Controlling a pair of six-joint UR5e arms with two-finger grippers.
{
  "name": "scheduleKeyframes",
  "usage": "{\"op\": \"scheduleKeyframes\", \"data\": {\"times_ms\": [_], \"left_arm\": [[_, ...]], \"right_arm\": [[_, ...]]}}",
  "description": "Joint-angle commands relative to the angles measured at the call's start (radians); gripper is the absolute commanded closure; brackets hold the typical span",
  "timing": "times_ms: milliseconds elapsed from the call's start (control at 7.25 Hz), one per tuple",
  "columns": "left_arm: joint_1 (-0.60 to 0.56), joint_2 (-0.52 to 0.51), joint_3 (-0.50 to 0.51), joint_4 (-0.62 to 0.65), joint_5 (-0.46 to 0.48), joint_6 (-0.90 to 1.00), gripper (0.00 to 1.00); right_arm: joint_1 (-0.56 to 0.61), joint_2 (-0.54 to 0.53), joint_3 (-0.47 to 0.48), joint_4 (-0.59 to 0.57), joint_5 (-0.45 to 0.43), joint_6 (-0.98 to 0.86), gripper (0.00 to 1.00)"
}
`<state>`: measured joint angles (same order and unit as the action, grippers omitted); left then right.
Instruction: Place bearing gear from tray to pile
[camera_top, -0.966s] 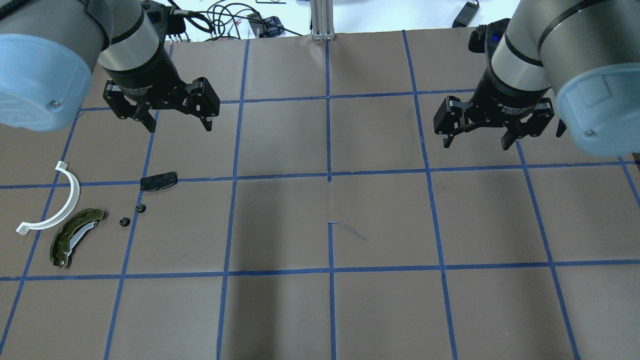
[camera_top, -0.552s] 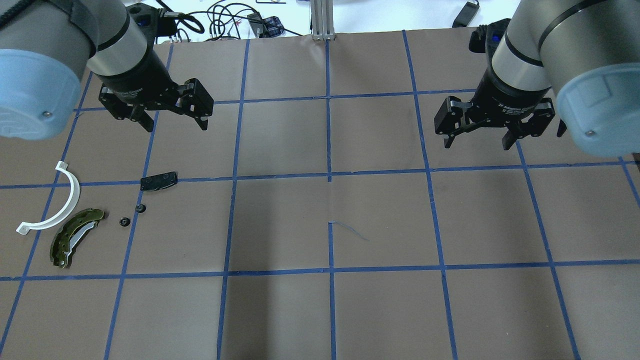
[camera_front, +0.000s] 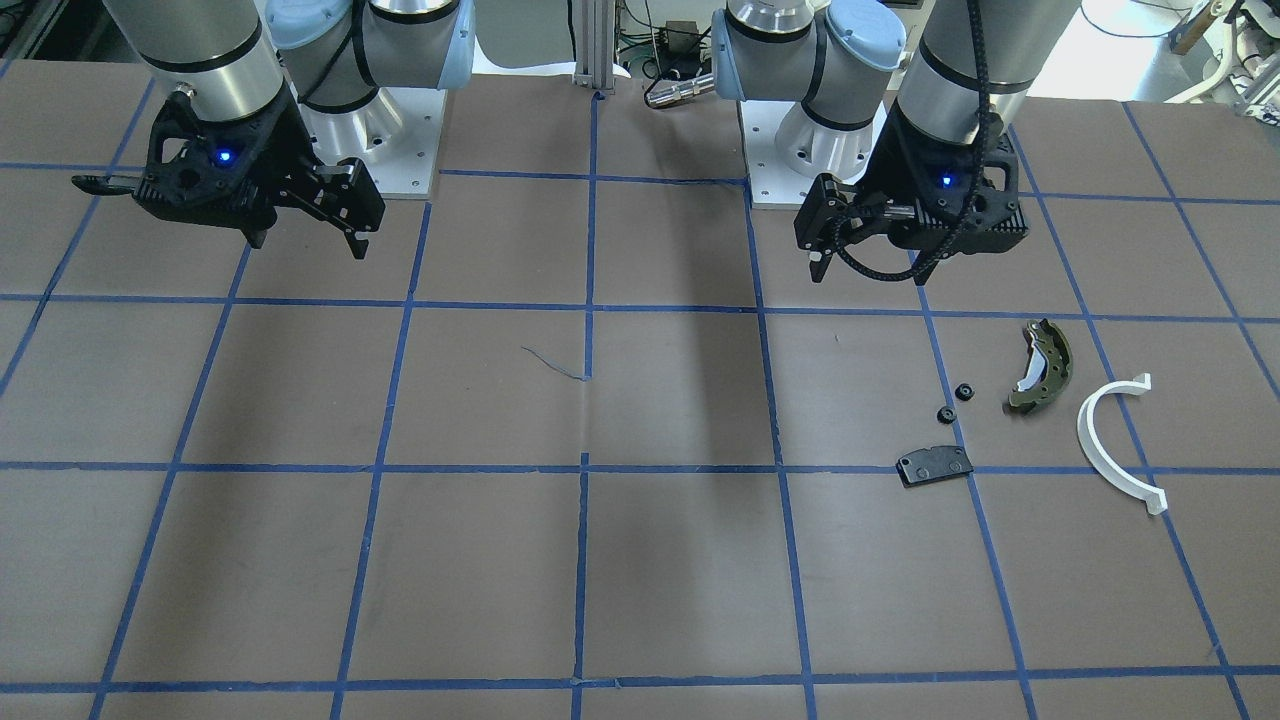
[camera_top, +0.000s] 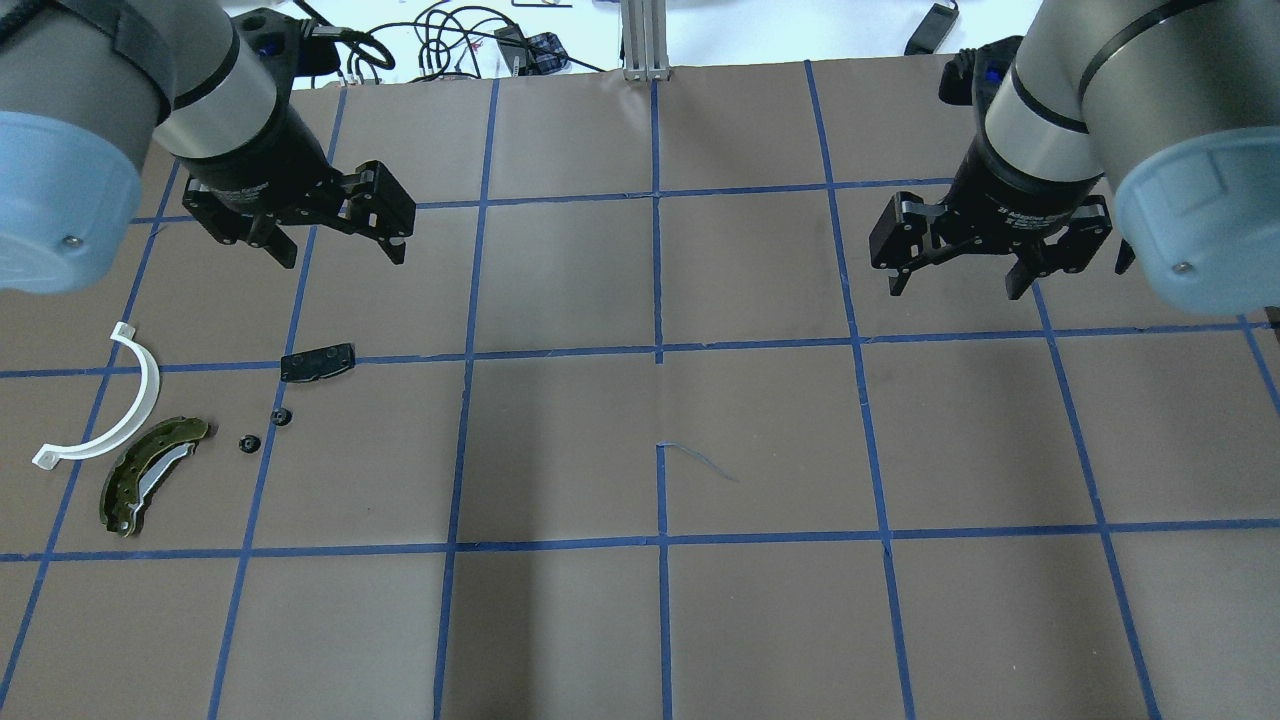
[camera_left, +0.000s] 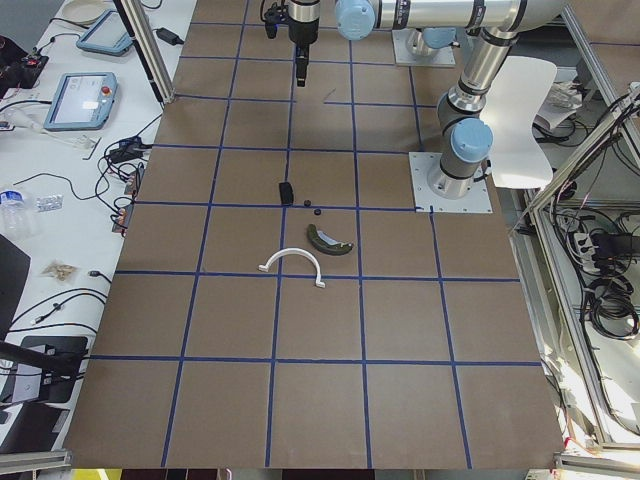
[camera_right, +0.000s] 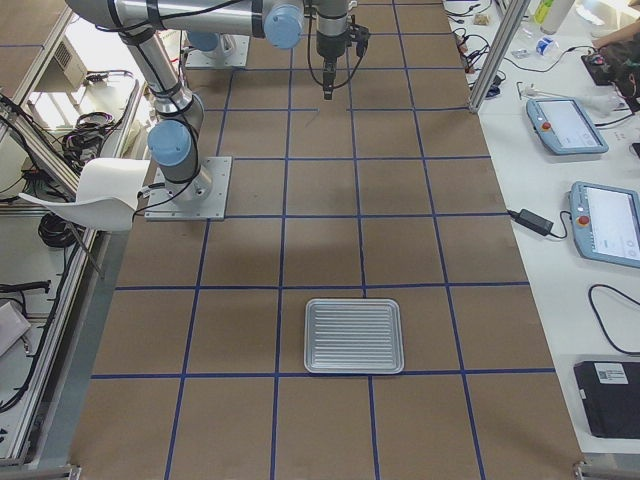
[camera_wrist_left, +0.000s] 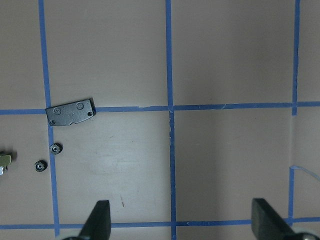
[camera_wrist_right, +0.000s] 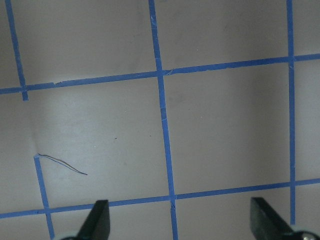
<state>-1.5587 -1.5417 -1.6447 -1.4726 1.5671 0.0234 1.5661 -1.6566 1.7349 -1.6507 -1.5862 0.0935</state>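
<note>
**Tiny, light, easy to flick away**

I count two bearing gears (camera_top: 281, 417), small black toothed discs. The second gear (camera_top: 247, 443) is just beside the first, at left-middle of the overhead view. Both lie flat on the table (camera_top: 560, 440) inside the pile (camera_front: 1052, 368), between the black pad (camera_top: 318, 362) and the brake shoe (camera_top: 135, 478). The white half-ring (camera_front: 1084, 432) is on the shoe's far side.

The tray (camera_right: 353, 335) is lower centre in the right-side view, and no gear shows on it at that size.

The left gripper (camera_top: 343, 256) hangs beyond the pad, jaws apart, nothing held. The right gripper (camera_top: 952, 290), upper right, is also spread and empty.

My guess on handling: rigid, very light and low-lying, so prone to skid or pop out. I'd narrow the jaws first, drop the tips to the table and pinch across the toothed rim.
</note>
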Motion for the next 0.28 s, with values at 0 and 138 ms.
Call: {"op": "scheduleKeyframes", "data": {"times_ms": [0, 138], "left_arm": [[0.003, 0.0, -0.001, 0.001, -0.009, 0.0, 0.0], [0.003, -0.005, -0.003, 0.001, -0.01, -0.002, 0.0]], "right_arm": [[-0.001, -0.002, -0.002, 0.0, 0.0, 0.003, 0.0], [0.0, -0.003, -0.002, 0.0, 0.0, 0.005, 0.0]]}}
